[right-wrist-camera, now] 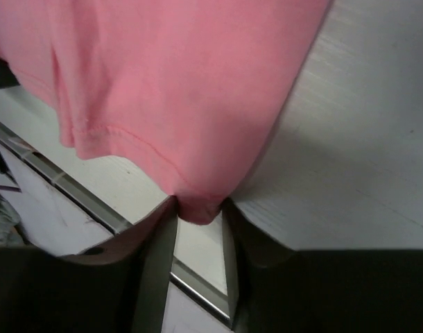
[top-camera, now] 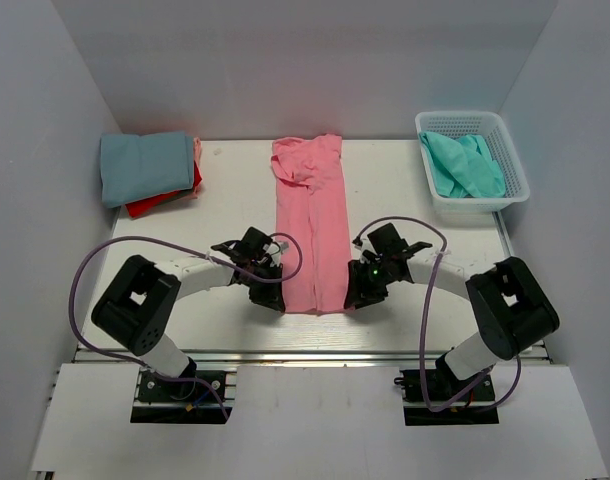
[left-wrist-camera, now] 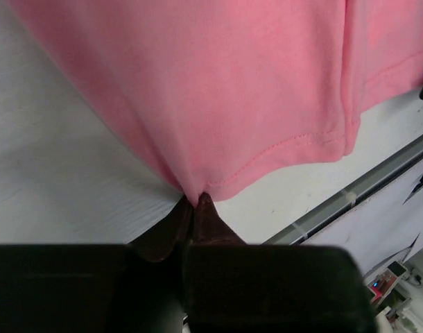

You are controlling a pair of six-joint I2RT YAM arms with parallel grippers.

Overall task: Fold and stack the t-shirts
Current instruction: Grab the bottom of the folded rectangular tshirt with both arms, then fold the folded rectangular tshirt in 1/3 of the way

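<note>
At the near hem, the left tool (left-wrist-camera: 195, 202) pinches a thin corner of the pink shirt (top-camera: 310, 225) and the right tool is closing on the other. Uneven lifting could slip one corner free, skewing the fold.

I see the salmon pink t-shirt (top-camera: 310, 215) folded lengthwise into a narrow strip down the table's middle, its collar end rumpled at the far side. Its left near hem corner is pinched by the left gripper (left-wrist-camera: 195, 202), and the right gripper (right-wrist-camera: 197, 208) is closing on the other. A folded dusty blue t-shirt (top-camera: 145, 167) lies on a red t-shirt (top-camera: 163, 201) at far left, and the turquoise green t-shirt (top-camera: 465, 165) sits crumpled in the white lattice basket (top-camera: 463, 121) at far right.
</note>
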